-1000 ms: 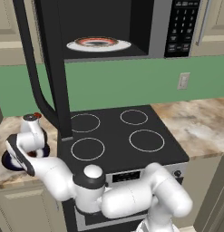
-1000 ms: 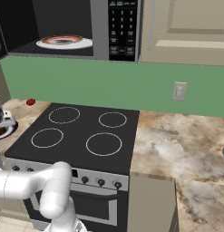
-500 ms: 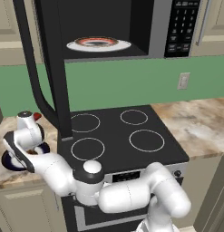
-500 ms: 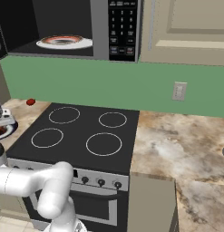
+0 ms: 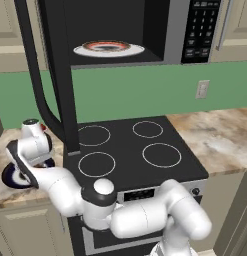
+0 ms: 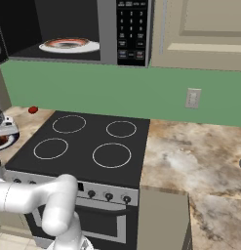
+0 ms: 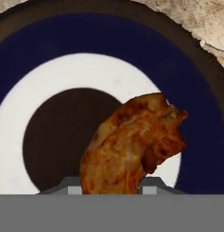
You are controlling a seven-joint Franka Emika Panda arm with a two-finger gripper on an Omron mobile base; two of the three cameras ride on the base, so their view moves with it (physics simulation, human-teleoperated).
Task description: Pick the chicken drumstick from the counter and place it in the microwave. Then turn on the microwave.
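Observation:
The chicken drumstick (image 7: 131, 145), reddish-brown and lumpy, sits between my finger tips in the hand view, with my gripper (image 7: 111, 186) shut on it. Right under it lies a round plate (image 7: 45, 50) with a dark blue ring, a white ring and a dark middle. That plate (image 5: 10, 179) rests on the counter (image 5: 5, 192) left of the stove, and my hand (image 5: 32, 145) points down over it. The microwave (image 5: 145, 30) hangs above the stove with its door (image 5: 57, 75) swung open, a white plate (image 5: 109, 48) inside and a keypad (image 5: 200, 30) at its right.
The black cooktop (image 5: 130, 150) with several white rings lies between the two counter stretches. A small bright red object (image 6: 32, 110) sits at the back of the left counter. The open microwave door stands close to my hand's right. The marbled counter (image 6: 190, 156) runs on to the right.
The jaws have closed onto the drumstick over the plate. The hand has shifted only slightly, and the base has not moved.

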